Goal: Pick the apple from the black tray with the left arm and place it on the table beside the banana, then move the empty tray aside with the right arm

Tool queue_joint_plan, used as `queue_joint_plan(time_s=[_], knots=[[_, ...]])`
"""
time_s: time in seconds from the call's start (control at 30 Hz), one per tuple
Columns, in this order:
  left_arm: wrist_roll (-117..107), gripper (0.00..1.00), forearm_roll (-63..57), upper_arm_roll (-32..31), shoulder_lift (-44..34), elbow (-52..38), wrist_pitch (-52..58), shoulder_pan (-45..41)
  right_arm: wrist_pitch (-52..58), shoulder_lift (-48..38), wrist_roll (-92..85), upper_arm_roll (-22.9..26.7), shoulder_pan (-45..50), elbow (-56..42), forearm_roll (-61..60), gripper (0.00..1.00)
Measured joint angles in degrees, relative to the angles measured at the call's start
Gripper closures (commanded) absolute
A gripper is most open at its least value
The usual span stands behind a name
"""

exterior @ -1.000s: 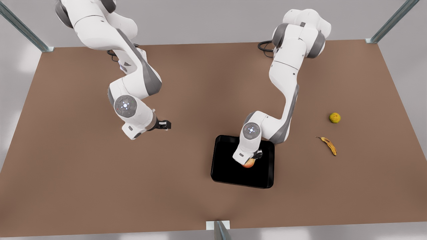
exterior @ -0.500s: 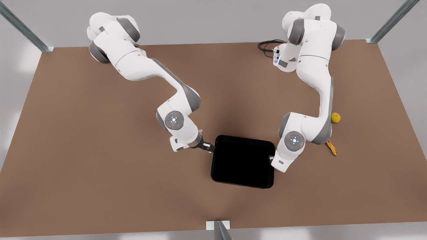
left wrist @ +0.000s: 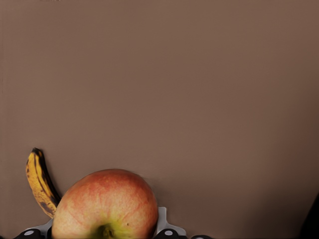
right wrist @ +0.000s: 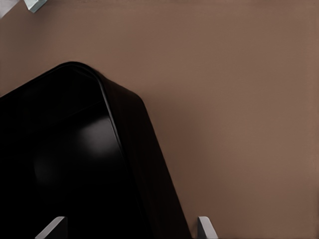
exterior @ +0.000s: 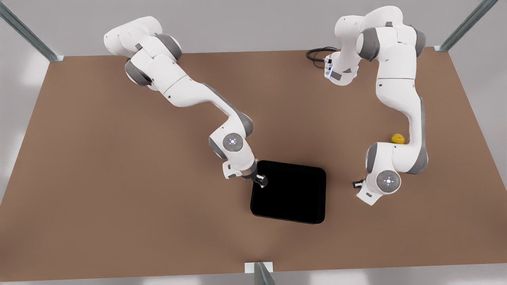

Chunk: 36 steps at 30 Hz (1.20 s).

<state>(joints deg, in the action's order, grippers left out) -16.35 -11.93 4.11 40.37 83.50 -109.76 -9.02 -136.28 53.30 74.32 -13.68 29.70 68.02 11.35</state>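
Brown table (exterior: 119, 178) lay mostly bare w/ wide free space on the front view's left. Left gripper (left wrist: 104, 234) was clamped on the apple (left wrist: 104, 204), above the table just beside the banana (left wrist: 39, 181). Right gripper (exterior: 260, 181) hung over the black tray (exterior: 293, 198)'s edge on the front view's left, fingers (right wrist: 50, 229) spread wide astride the rim. Small yellow fruit (exterior: 397, 138) sat behind the left arm.

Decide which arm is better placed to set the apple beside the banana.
Left: the left hand holds the apple, with the banana close alongside. The right hand, open, sits at the black tray's edge.
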Motion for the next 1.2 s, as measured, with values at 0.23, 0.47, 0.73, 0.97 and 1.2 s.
queue_joint_plan(time_s=[0.23, 0.47, 0.73, 0.97, 1.2], knots=[[4.1, 0.19, -3.8, 0.0, 1.9, 0.2, -1.8, 2.2, 1.0, 0.5, 0.2, -0.2, 0.3, 0.3, 2.0, 0.03], [7.4, 0.00, -5.1, -0.1, 1.8, -0.1, -2.7, 2.2, 1.1, 3.6, -1.5, -0.1, 1.0, 0.2, 2.5, 0.03], [10.0, 0.00, -0.3, -19.2, -11.4, -9.5, 8.2, 1.2, 0.9, 5.4, -3.2, 0.2, 0.5, 0.2, 2.5, 0.14], [8.9, 0.00, 8.4, -24.2, -30.1, 14.2, 12.1, 12.8, 0.6, 5.5, -4.8, 0.0, -0.5, -0.3, 2.2, 0.65], [10.1, 0.00, 12.5, -24.6, -31.9, 16.0, 10.6, 17.1, 0.4, 5.4, -6.1, -0.7, -1.2, -1.6, 1.9, 0.93]])
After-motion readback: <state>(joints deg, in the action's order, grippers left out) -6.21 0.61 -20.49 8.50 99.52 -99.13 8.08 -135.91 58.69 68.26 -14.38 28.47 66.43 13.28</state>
